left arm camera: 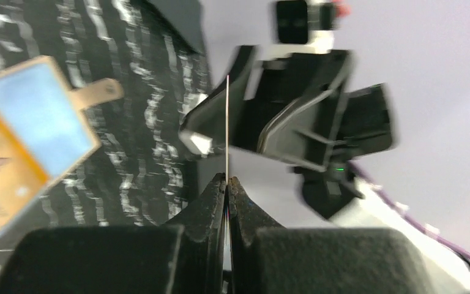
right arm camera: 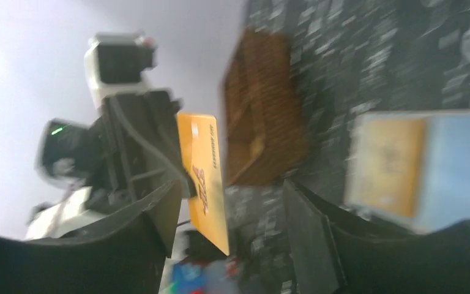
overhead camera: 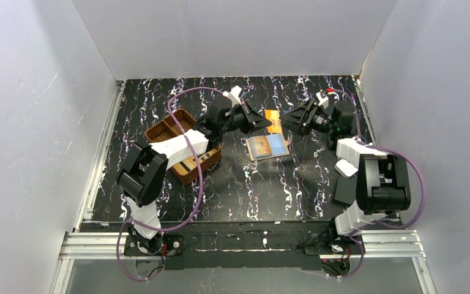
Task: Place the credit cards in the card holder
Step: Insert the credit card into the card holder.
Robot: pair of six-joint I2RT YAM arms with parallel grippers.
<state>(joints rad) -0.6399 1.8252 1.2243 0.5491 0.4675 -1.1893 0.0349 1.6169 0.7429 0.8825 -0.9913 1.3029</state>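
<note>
My left gripper (overhead camera: 262,121) is shut on an orange credit card (overhead camera: 273,121) and holds it above the table. In the left wrist view the card (left arm camera: 227,122) shows edge-on, rising from the closed fingertips of that gripper (left arm camera: 227,181). My right gripper (overhead camera: 289,120) is open and faces it. In the right wrist view the card (right arm camera: 205,177) stands between its spread fingers, close to the left one (right arm camera: 153,214). The card holder (overhead camera: 268,147) lies open on the table below, with a tan card and a pale blue card on it (left arm camera: 30,138) (right arm camera: 404,165).
A brown woven two-compartment tray (overhead camera: 183,144) sits under the left arm and shows in the right wrist view (right arm camera: 263,135). A white box (overhead camera: 346,166) and a black flat plate (overhead camera: 344,191) lie by the right arm. White walls enclose the table.
</note>
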